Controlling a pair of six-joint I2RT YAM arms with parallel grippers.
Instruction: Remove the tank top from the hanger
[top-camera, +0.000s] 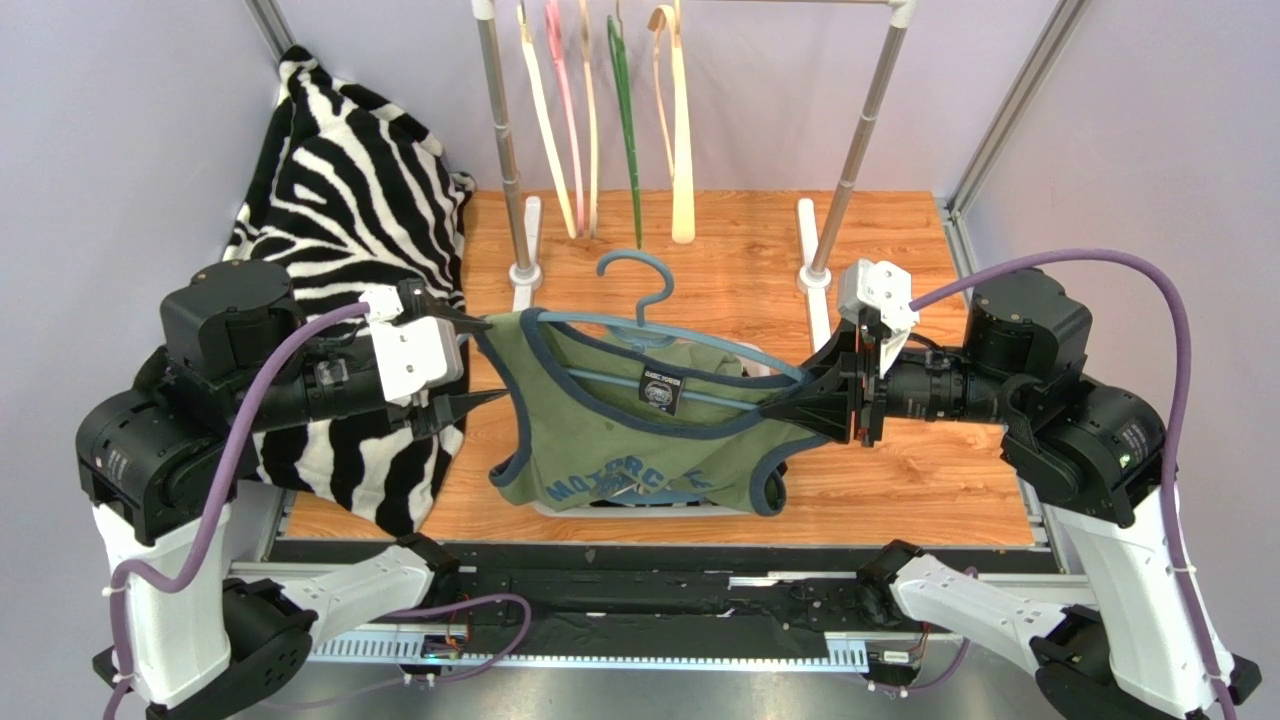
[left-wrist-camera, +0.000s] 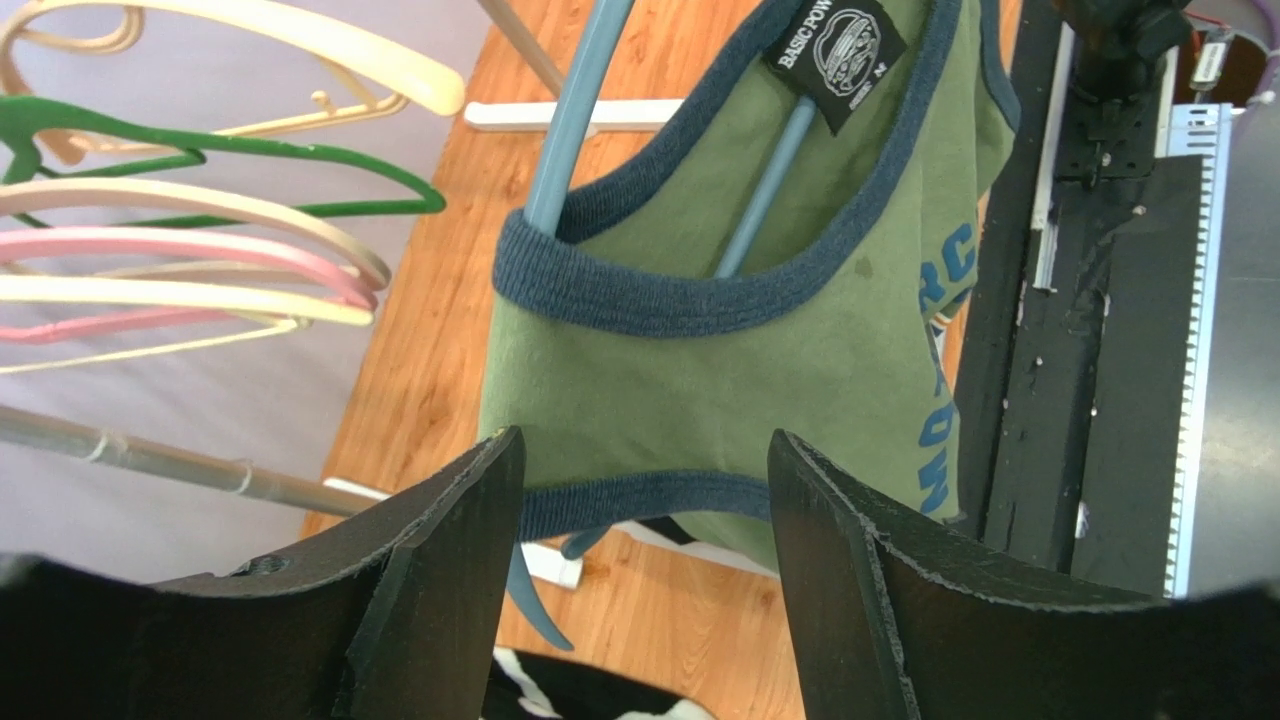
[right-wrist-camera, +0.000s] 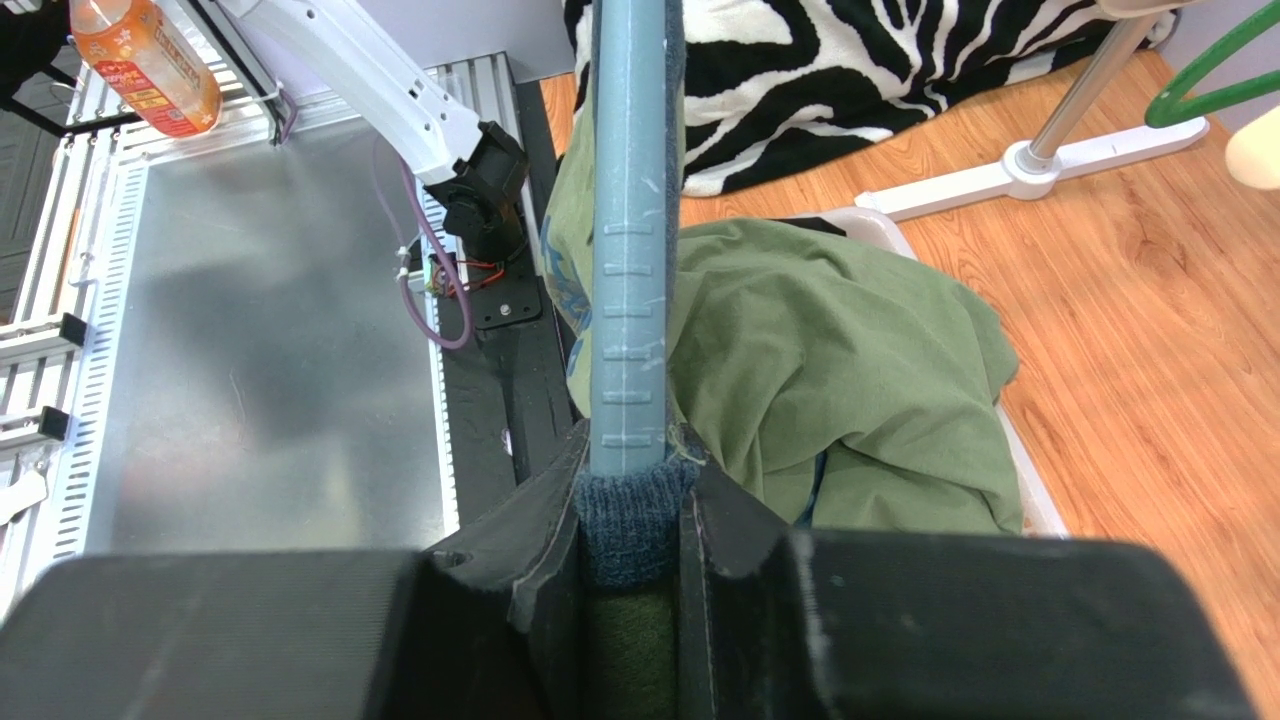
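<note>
A: Where's the tank top (top-camera: 631, 443)?
B: Draped on the blue hanger (top-camera: 649, 311), hanging between my 2 grippers.
A: And your right gripper (top-camera: 836, 393)?
B: Clamped tight on the hanger's end, strap pinched in with it.
A: And the left gripper (top-camera: 478, 363)?
B: My fingers (left-wrist-camera: 451, 555) are spread apart, the top's blue-trimmed edge just beyond their tips. Whether they touch it, I cannot tell.

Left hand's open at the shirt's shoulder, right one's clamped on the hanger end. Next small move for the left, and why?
Probably ease the left hand forward and close it on the navy trim, which lies just beyond its open fingers. The right hand is shut on the hanger at its far end, so it can brace while the left works the tank top off.
</note>
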